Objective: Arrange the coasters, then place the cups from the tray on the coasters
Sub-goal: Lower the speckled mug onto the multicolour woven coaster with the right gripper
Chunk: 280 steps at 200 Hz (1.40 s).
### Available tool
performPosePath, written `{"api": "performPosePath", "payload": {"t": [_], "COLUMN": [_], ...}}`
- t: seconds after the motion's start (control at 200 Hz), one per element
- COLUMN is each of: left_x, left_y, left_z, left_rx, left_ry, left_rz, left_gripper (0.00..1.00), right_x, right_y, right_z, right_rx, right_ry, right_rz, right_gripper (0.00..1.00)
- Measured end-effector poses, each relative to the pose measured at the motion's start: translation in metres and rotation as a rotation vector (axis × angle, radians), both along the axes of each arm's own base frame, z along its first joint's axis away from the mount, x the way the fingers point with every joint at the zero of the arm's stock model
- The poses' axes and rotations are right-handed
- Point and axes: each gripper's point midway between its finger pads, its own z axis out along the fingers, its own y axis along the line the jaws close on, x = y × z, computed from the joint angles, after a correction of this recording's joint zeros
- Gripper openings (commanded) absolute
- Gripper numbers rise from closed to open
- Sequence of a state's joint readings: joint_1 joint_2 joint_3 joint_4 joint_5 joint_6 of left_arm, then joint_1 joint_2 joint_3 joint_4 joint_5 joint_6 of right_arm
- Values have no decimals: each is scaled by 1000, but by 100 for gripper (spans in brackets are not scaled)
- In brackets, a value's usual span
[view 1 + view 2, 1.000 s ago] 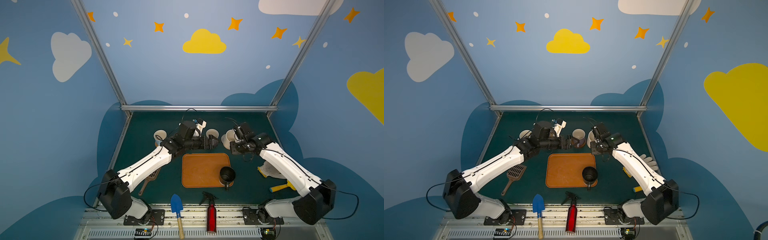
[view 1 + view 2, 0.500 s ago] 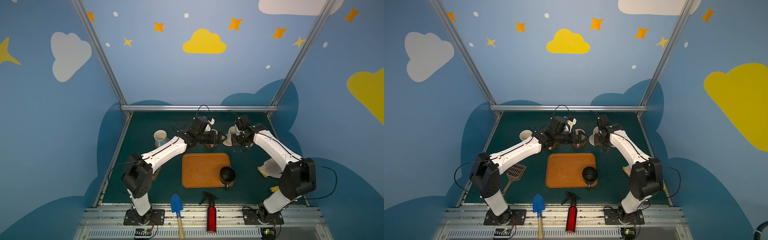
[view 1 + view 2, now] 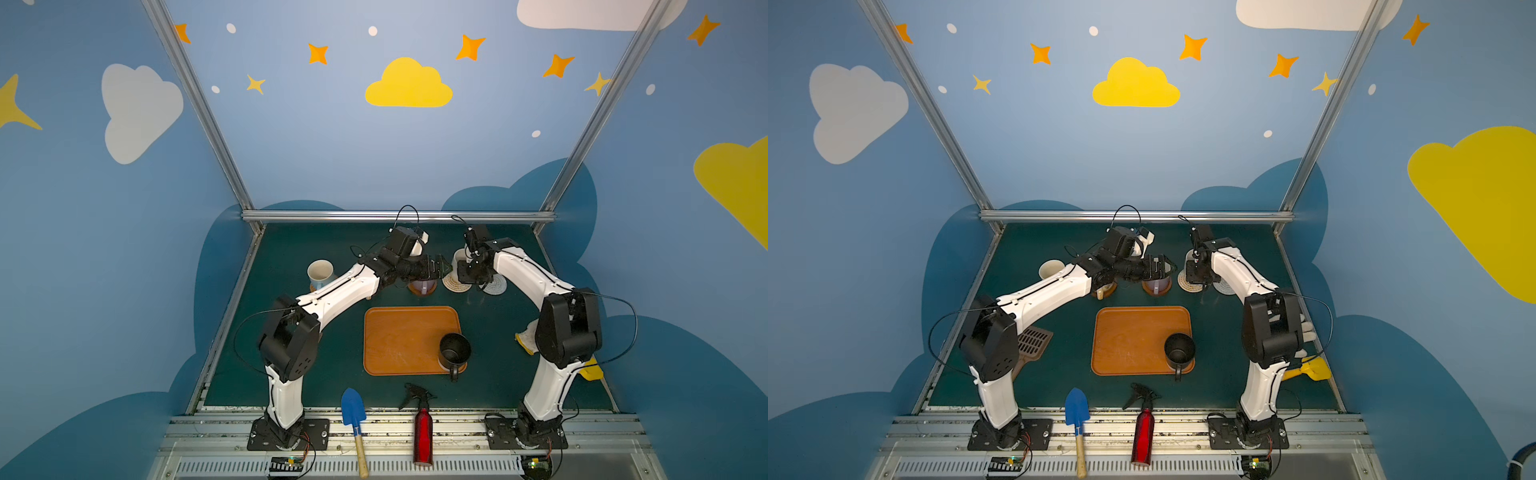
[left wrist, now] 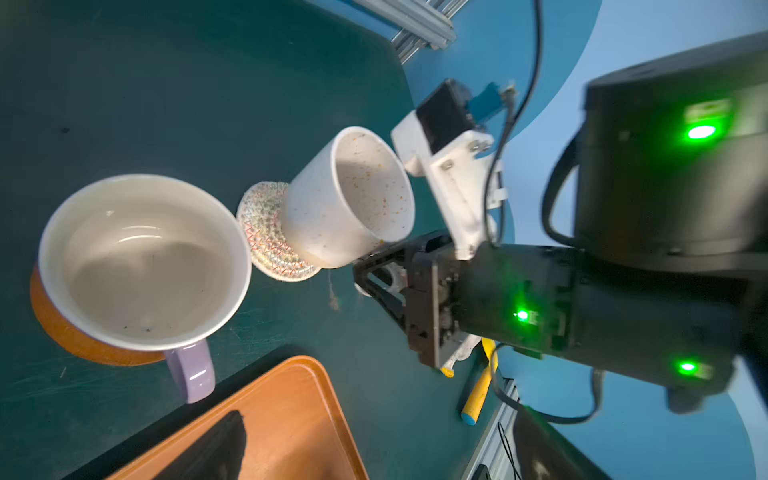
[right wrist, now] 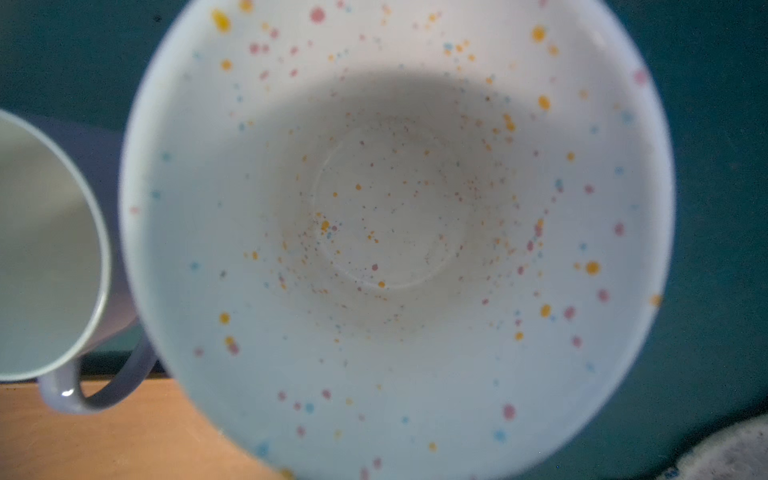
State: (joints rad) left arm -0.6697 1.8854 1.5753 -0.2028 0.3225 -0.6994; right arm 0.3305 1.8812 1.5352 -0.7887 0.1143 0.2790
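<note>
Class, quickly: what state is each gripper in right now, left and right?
Left gripper: open, holding nothing.
Right gripper: shut on the cream speckled mug.

I see the tray (image 3: 395, 332) mid-table, with the near cup (image 3: 455, 351) on its near right corner. Behind the tray runs a row, left to right: the leftmost cup (image 3: 321, 272), the middle cup (image 4: 141, 257) on the middle coaster (image 4: 62, 336), the right cup (image 4: 349, 195) over the next coaster (image 4: 266, 232), and the end coaster (image 3: 496, 286) just beside that. The trowel (image 3: 353, 405) and spray bottle (image 3: 422, 432) lie in front.
</note>
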Motion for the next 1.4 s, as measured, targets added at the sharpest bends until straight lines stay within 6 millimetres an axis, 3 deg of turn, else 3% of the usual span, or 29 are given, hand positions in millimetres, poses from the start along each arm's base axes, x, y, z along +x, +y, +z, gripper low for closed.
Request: {"api": "performPosePath", "payload": {"t": [0.32,0.541,1.402], "left_x": [0,-1,-1], "left_y": [1,1,1], "left_z": [0,0,0], "left_rx": [-8,-9,-9], "left_ry": [8,10,10], "left_rz": [-9,-11,-10], "left_gripper": [98,98,99], "right_x": [2,3,4], "right_y": [1,1,5], "right_z": [-10,-28,-34], "right_rx": [-5,-18,-46], "right_ry": [13,49,22], "right_rz": [0,1,-2], "right_gripper": [0,0,0]}}
